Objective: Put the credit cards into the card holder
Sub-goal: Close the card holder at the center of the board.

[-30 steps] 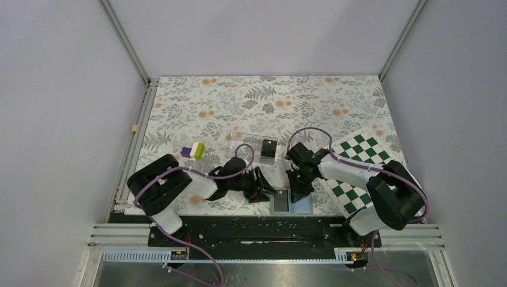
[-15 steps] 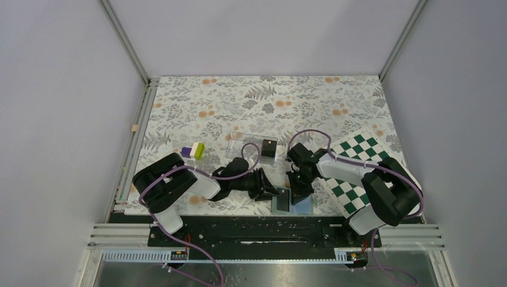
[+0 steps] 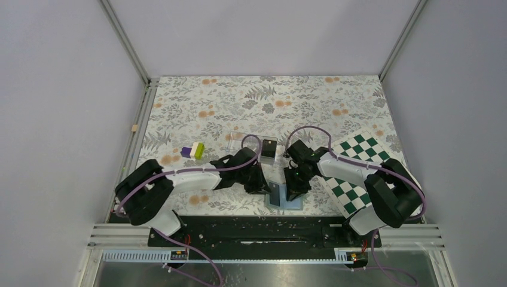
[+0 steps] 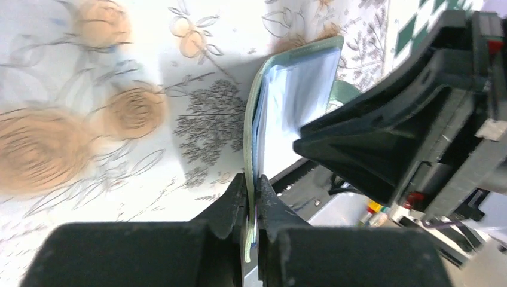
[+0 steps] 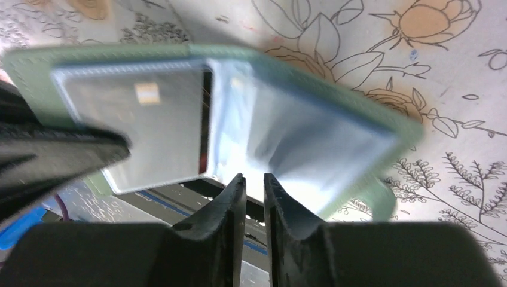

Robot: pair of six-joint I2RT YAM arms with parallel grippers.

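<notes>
Desk (image 3: pixel 335 89) with a floral cover, read left to right. Small tan cube (image 3: pixel 135 128) sits on the left rail, off the cover. Purple-white-green block (image 3: pixel 194 150) lies on the cover, well apart from the wallet.

Your left claw (image 3: pixel 263 186) reaches in low from the left, near the front edge of the desk. In its wrist view the fingers (image 4: pixel 230 209) are pinched tight on the green edge of the wallet (image 3: pixel 276 194), so it holds that flap. The flap stands up off the desk, with the wallet half open like a book and the pale blue pockets facing right.

Behind the left claw is a clear box (image 3: pixel 245 140). A black card (image 3: pixel 269 149) with a small pale mark stands at its right end. From above you can't tell whether it is inside the box or just against it.

Another card (image 5: pixel 140 128) sits in the raised flap's pocket, grey through the cover, with a pale mark on it. The wallet's other half looks flat on the desk, between both claws.

Your right claw (image 3: pixel 293 191) comes down on that half from the right. It is narrow, just a slit between the fingers, with the tips at the lower edge of the blue pocket. You can't tell whether it nips the pocket sheet or only touches it.

Chequered board (image 3: pixel 353 173), green and white, lies under the right arm at the far right, near the wallet.
</notes>
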